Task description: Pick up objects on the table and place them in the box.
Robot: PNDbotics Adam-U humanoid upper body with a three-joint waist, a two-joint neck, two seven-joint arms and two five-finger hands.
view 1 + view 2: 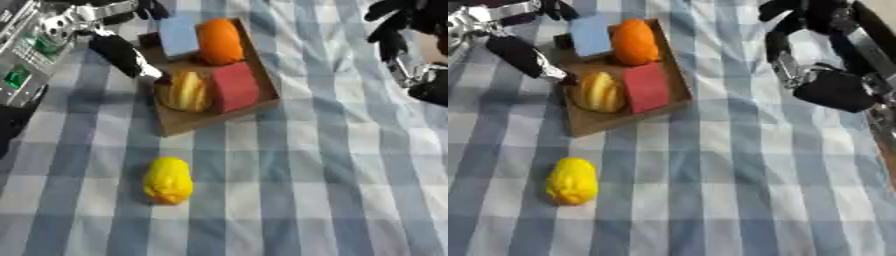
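Box [179,125] is a shallow brown wooden tray, sitting askew near the far-left part of the surface [332,190], which is covered in a blue-and-white check cloth. Four items already inside: light blue block [178,35] at the far end, orange [219,41] beside it, red block [234,86] along the right wall, and a yellow ribbed fruit-like piece [185,91] against the left wall, packed side by side so they fit the narrow tray. One item left outside: a yellow lemon-like fruit [168,180] lying on the cloth, well apart from the box, toward the near-left area. My read is that it's the last pick. Left hand [127,55] comes in from the far-left corner, fingers straight and spread rather than curled, one dark fingertip at the box's left rim, right beside the ribbed yellow piece; can't tell whether it actually touches the piece or just the rim. It holds nothing. Position looks like a release or nudge at the tray edge, judging only from how it sits. Right hand [815,60] is up at the far-right edge, above the cloth, fingers pointing level to the left in a loose curl, nothing in it, nowhere near the box, so it looks idle. Left hand is nearer to the yellow fruit, so the next reach is probably its job: back off the rim, move toward the near edge.
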